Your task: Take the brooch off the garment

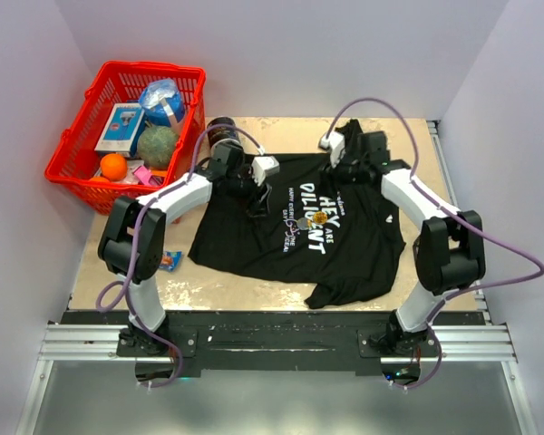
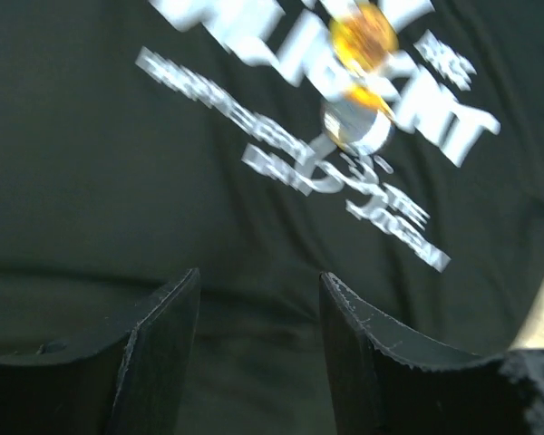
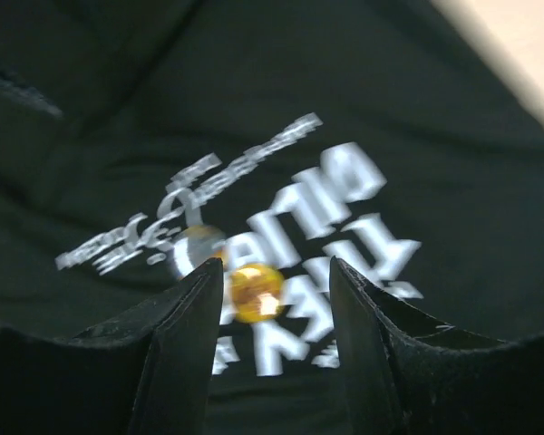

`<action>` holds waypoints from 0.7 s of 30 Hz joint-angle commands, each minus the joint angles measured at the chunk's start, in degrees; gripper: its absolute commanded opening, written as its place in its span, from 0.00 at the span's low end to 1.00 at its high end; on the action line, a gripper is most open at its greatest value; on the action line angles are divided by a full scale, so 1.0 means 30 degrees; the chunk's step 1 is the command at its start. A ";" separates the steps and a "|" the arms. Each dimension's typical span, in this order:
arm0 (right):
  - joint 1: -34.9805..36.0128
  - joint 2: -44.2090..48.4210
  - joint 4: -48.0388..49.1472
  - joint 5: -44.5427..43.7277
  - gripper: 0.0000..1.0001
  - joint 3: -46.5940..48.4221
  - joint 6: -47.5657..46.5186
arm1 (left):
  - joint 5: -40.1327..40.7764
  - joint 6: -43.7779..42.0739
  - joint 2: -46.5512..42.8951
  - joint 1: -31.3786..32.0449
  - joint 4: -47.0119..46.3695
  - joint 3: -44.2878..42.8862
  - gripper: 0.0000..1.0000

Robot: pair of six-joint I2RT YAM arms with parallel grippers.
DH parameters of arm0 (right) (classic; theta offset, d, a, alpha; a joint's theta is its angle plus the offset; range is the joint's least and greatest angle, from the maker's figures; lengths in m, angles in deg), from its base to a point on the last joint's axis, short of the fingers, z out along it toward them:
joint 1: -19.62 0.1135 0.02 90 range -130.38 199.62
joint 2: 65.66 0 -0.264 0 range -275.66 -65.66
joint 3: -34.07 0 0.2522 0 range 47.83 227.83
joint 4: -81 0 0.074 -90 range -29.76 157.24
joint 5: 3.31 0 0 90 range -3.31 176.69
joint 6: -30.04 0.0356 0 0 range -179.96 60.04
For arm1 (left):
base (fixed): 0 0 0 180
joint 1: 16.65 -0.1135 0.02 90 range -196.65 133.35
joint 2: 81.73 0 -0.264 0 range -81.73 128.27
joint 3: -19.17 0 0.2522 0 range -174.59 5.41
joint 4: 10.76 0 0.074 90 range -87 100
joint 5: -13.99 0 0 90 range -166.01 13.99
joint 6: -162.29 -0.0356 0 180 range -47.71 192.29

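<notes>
Garment: black T-shirt [image 1: 254,240] spread across the middle of the top view on the table [image 1: 245,294], white lettering on the chest facing up

Brooch: round gold-orange piece [image 1: 319,218] with a silvery part beside it, sitting on the white lettering just right of centre in the top view, on the garment

Brooch, left wrist view: upper right of the frame, blurred, well above the fingertips

Brooch, right wrist view: low in the frame, seen in the gap between the 2 fingers but lying on the fabric beyond them

Left gripper: [image 2: 258,290] jaws apart, nothing between them, only black cloth showing in the gap; in the top view it hangs over the shirt's left part, left of the lettering

Right gripper: [image 3: 276,272] jaws apart, holding nothing; in the top view it is over the shirt's upper edge, above the brooch

Contact: neither set of fingertips touches the cloth

Basket: red plastic basket [image 1: 72,177] in the upper left of the top view, holding an orange ball [image 1: 113,166], a green ball [image 1: 157,145], a box and a blue bag

Other: a dark cylinder [image 1: 222,130] just beyond the shirt's upper left edge; a small packet [image 1: 170,260] on the table left of the shirt
</notes>
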 commanded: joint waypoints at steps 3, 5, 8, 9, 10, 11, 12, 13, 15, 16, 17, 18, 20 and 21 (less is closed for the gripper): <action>0.1114 -0.0458 -0.1360 0.0999 0.52 0.0108 0.0909 | -0.1697 0.0269 0.0693 -0.0062 0.2023 -0.0148 0.58; 0.1113 -0.1131 -0.3169 0.0443 0.52 0.1248 0.0153 | -0.1402 -0.0026 0.1104 -0.0324 0.2555 -0.0298 0.57; 0.1114 -0.2013 -0.4083 -0.1257 0.52 0.1957 -0.0872 | -0.0818 0.0907 0.0931 -0.1291 0.1619 0.0287 0.56; 0.1288 -0.2187 -0.4494 -0.1317 0.52 0.1959 -0.1601 | -0.1076 0.1142 0.0872 -0.1786 0.1415 0.0490 0.56; 0.1406 -0.2334 -0.4963 -0.1433 0.52 0.1988 -0.3232 | -0.1398 0.1522 0.0784 -0.1994 0.0920 0.0608 0.56; 0.1552 -0.2510 -0.5808 -0.1551 0.52 0.1930 -0.3887 | -0.1517 0.1613 0.0842 -0.2112 0.0770 0.0696 0.56; 0.1524 -0.2802 -0.6107 -0.1465 0.52 0.1813 -0.4734 | -0.1199 0.1643 0.0958 -0.2113 0.0740 0.0726 0.56; 0.1582 -0.2862 -0.6226 -0.1435 0.52 0.1667 -0.5091 | -0.0993 0.1788 0.1046 -0.2113 0.0623 0.0756 0.56; 0.1553 -0.2950 -0.6461 -0.1493 0.53 0.1140 -0.5823 | -0.0553 0.2052 0.1427 -0.2113 0.0622 0.0727 0.56; 0.1524 -0.2980 -0.6578 -0.1522 0.53 0.0964 -0.6001 | -0.0291 0.2401 0.1515 -0.2084 0.0651 0.0756 0.55; 0.1524 -0.3038 -0.6724 -0.1493 0.53 0.0847 -0.6032 | 0.0118 0.2521 0.1661 -0.2055 0.0680 0.0814 0.55; 0.1553 -0.3097 -0.6754 -0.1232 0.54 0.0816 -0.5974 | 0.0267 0.2522 0.1662 -0.1939 0.0768 0.0960 0.55; 0.1553 -0.3272 -0.6493 -0.1084 0.54 0.0845 -0.5770 | 0.0937 0.1530 0.1692 -0.1792 0.1673 0.1077 0.55; 0.1524 -0.3389 -0.6317 -0.0793 0.54 0.0874 -0.5159 | 0.1174 0.1294 0.1692 -0.1791 0.1880 0.1165 0.55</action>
